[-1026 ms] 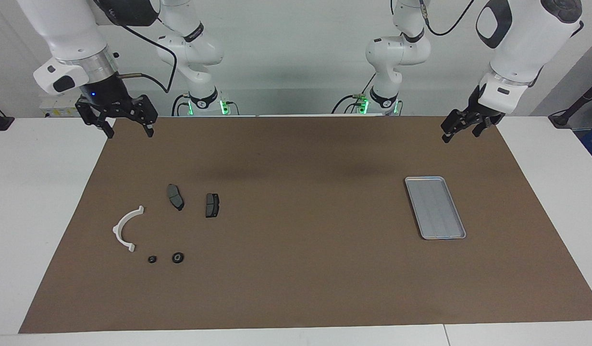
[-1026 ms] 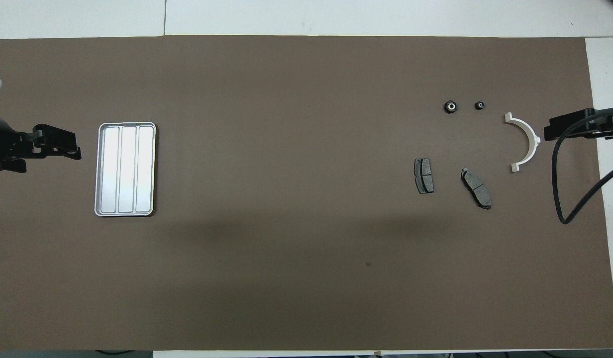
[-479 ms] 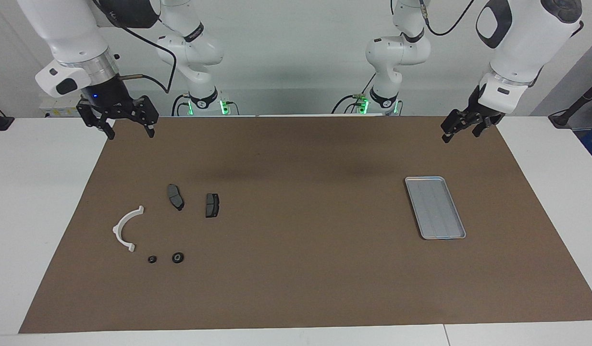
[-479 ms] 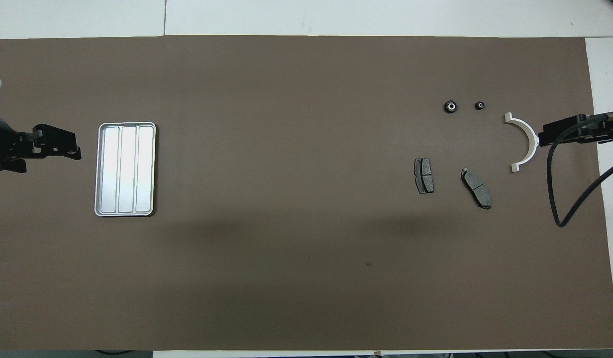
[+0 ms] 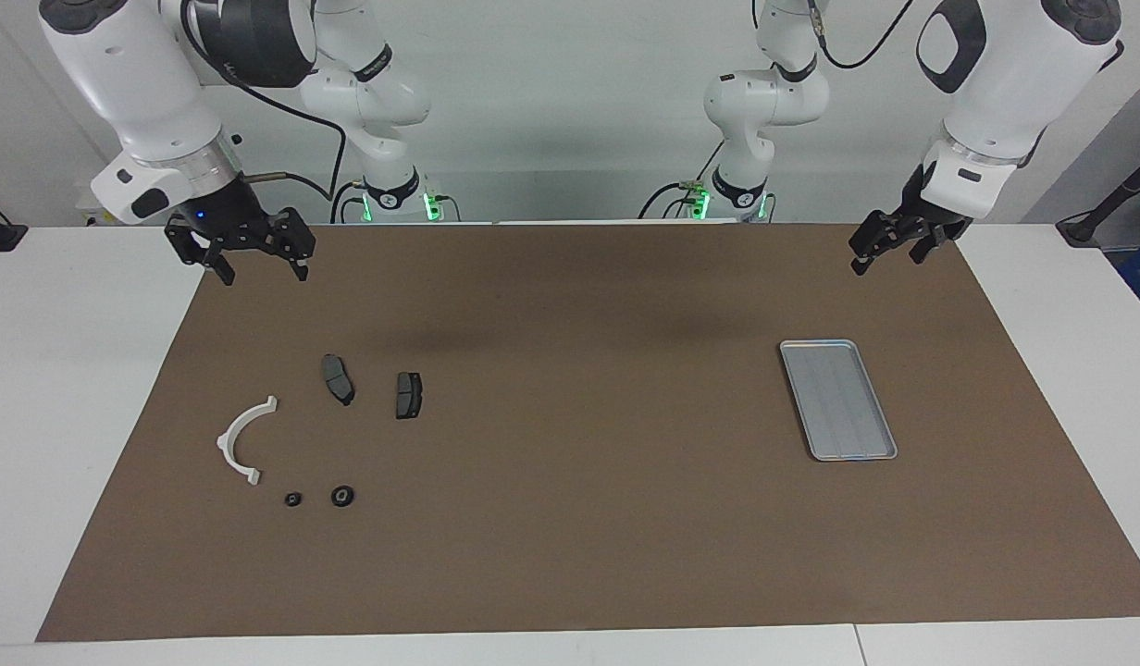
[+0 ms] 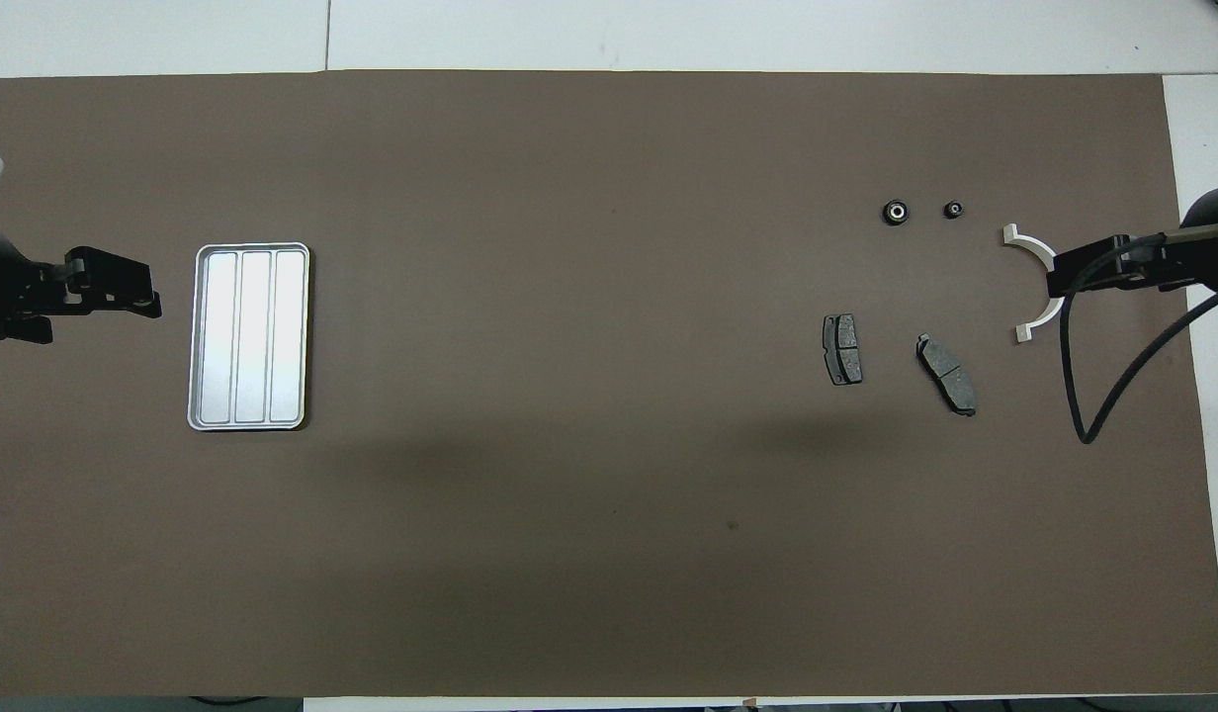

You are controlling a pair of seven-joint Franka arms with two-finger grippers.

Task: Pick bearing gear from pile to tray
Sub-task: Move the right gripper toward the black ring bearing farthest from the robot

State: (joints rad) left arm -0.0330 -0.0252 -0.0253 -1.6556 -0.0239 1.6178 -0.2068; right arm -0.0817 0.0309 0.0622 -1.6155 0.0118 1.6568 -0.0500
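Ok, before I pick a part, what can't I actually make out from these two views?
- The white half-ring: in the overhead view the raised right gripper covers its middle; the facing view shows it whole and untouched.
- The two black rings: too small in both views to tell teeth or bearing details, so which is the bearing gear is unclear.
- The left gripper: overhead view cuts its arm at the edge.
- The tray holds nothing visible.
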